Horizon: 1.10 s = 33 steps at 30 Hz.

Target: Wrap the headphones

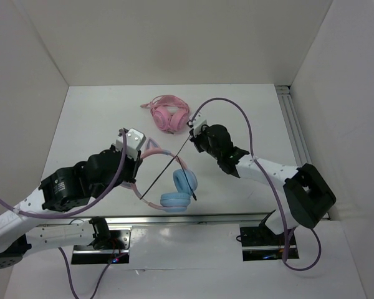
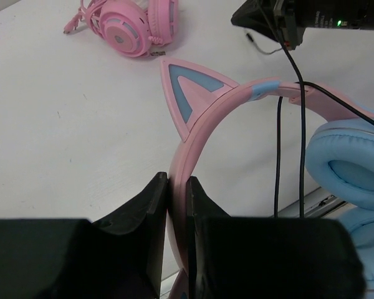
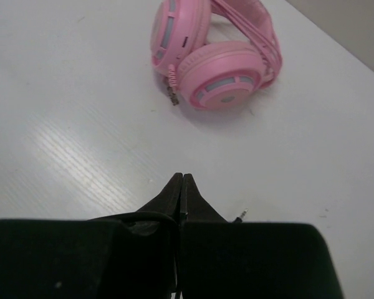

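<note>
The headphones [image 1: 177, 193] have light-blue ear cups, a pink cat-ear headband [image 2: 204, 117] and a taut black cable [image 1: 168, 165]. The left gripper [image 2: 177, 182] clamps the headband, and the right gripper [image 3: 182, 179] pinches the cable.

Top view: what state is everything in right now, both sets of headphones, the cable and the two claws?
blue headphones: held by their pink headband.
cable: pulled taut, crossing over the headband.
left gripper: shut on the headband.
right gripper: shut on the cable.
pink headphones: lying on the table, untouched.
</note>
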Available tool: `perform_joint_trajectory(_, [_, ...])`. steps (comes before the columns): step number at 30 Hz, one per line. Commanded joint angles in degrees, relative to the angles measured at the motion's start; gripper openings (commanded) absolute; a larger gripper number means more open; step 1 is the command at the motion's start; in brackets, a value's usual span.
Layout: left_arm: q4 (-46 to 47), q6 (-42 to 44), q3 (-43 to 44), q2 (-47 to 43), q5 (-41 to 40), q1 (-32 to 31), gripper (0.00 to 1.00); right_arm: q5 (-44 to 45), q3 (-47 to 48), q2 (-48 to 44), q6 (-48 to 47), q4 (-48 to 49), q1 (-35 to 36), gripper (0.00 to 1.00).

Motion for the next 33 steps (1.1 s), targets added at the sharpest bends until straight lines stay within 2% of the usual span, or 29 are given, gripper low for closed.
perform_joint_trajectory(1, [8.01, -1.51, 4.27, -0.81, 1.01, -0.45, 0.0, -6.71, -1.19, 2.31, 3.96, 6.77, -0.77, 0.0])
perform_joint_trajectory(4, [11.53, -3.01, 4.27, -0.81, -2.14, -0.45, 0.0, -10.32, -2.33, 2.85, 7.83, 10.63, -0.77, 0.0])
perform_joint_trajectory(6, [14.51, -6.94, 4.27, -0.81, -5.65, -0.45, 0.0, -14.97, -2.85, 3.37, 10.21, 12.91, -0.77, 0.0])
perform_joint_trajectory(10, [21.53, -7.58, 3.74, -1.34, -12.07, -0.45, 0.0, -25.08, -4.35, 6.18, 17.06, 22.12, -0.77, 0.0])
perform_joint_trajectory(15, [26.99, -8.98, 6.28, 3.75, -12.61, -0.45, 0.0, -38.52, -0.66, 14.52, 27.68, 29.08, -0.77, 0.01])
perform_joint_trajectory(20, [32.44, -9.86, 7.43, 9.81, -13.84, -0.45, 0.0, -41.88, -2.24, 21.56, 37.45, 47.71, -0.24, 0.07])
perform_joint_trajectory(23, [38.33, -7.85, 7.43, 11.31, -15.94, -0.45, 0.0, -43.29, -2.24, 25.16, 41.41, 53.24, -0.24, 0.09])
perform_joint_trajectory(27, [41.59, -6.18, 8.13, 13.77, -17.96, -0.45, 0.0, -43.29, -2.77, 29.12, 44.22, 57.48, -0.24, 0.12])
perform_joint_trajectory(31, [40.9, -5.56, 10.41, 15.18, -19.73, -0.45, 0.0, -44.69, -3.55, 32.72, 46.77, 61.78, -0.95, 0.25])
perform_joint_trajectory(33, [39.94, -4.94, 11.12, 15.8, -20.25, -0.45, 0.0, -44.7, -3.56, 33.78, 47.39, 63.28, -1.65, 0.28])
